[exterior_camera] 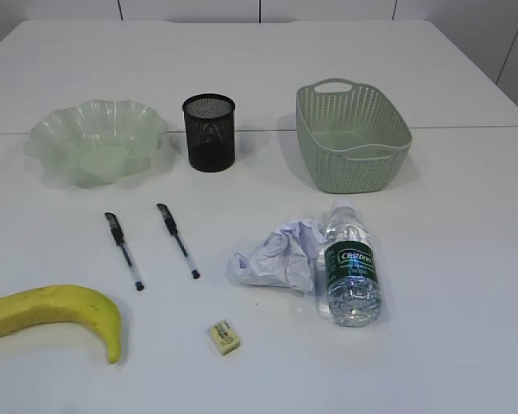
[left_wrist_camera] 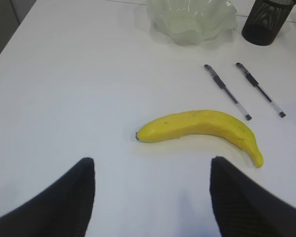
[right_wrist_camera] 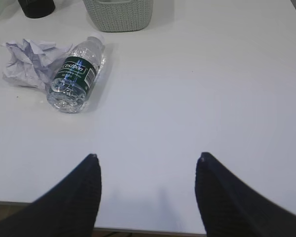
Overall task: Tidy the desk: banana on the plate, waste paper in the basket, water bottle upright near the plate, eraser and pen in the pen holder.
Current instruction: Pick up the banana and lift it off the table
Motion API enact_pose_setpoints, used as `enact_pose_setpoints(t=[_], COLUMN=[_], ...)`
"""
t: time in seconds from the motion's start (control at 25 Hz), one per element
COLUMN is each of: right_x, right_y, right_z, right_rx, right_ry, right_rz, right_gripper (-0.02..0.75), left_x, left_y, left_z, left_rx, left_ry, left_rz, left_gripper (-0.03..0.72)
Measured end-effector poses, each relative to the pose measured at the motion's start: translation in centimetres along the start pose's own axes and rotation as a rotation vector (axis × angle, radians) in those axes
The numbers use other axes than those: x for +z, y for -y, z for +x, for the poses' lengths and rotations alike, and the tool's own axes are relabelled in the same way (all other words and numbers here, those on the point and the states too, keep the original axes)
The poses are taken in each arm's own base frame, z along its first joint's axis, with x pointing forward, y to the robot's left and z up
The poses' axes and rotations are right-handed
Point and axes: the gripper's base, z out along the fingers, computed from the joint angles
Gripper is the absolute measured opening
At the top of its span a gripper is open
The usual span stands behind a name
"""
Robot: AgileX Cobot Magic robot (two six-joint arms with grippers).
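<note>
The curved yellow banana lies on the white counter just ahead of the left claw, its long axis running across the claw's view, stem tip to the right; that arm is plainly the nearer. The pale green ruffled glass plate sits beyond it. Both the left claw and the right claw stand apart, holding nothing.

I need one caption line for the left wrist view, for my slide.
Open left gripper above white table, facing banana, two pens, plate.
</note>
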Motion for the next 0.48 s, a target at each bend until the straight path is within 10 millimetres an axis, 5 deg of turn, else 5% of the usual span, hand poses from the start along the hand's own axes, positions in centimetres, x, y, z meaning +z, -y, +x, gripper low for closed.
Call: enact_pose_setpoints(t=[0.48], right_x=[0.00], right_y=[0.00], right_z=[0.00], right_rx=[0.000], right_ry=[0.000], right_rz=[0.000], right_gripper=[0.450], left_x=[0.00], left_y=[0.23], left_z=[0.03], left_rx=[-0.013], left_ry=[-0.003], left_rz=[0.025], left_gripper=[0.517])
